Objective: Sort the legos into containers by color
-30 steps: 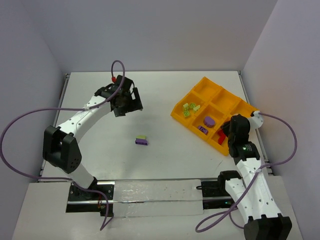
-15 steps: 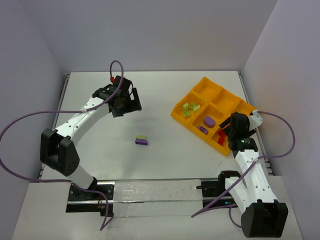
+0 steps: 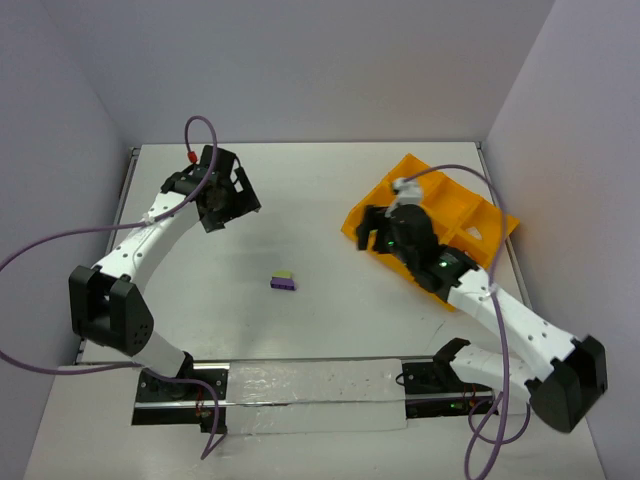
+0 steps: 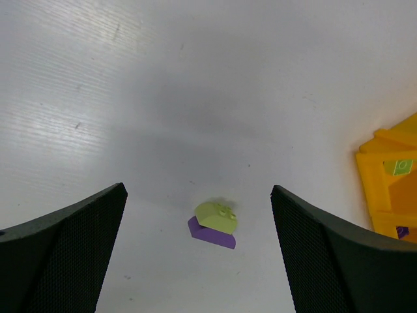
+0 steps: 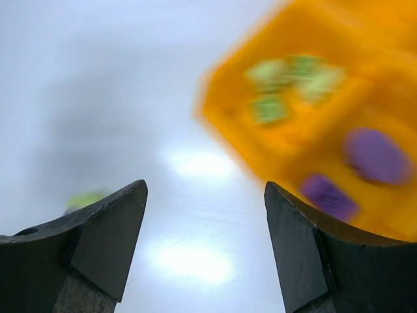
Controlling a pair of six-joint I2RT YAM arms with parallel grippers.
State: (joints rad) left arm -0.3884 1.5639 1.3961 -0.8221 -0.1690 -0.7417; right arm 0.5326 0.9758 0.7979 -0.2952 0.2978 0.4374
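Observation:
One clump of legos (image 3: 283,281), a yellow-green brick on a purple one, lies on the white table between the arms. In the left wrist view the clump (image 4: 215,223) sits ahead of my open, empty left gripper (image 4: 197,192), which hangs at the far left (image 3: 230,210). My right gripper (image 3: 366,232) is open and empty over the left end of the orange tray of containers (image 3: 470,215). The blurred right wrist view shows the gripper (image 5: 205,189), the tray (image 5: 225,124) with yellow-green bricks (image 5: 287,78) and purple pieces (image 5: 374,155), and the clump (image 5: 85,199) far left.
My right arm lies across the tray and hides most of its compartments from above. The tray's corner (image 4: 391,189) shows at the right edge of the left wrist view. White walls close in the table on three sides.
My right arm has swung from the tray's near right end across it to its left end, and its jaws have opened. My left gripper has drifted left and back.

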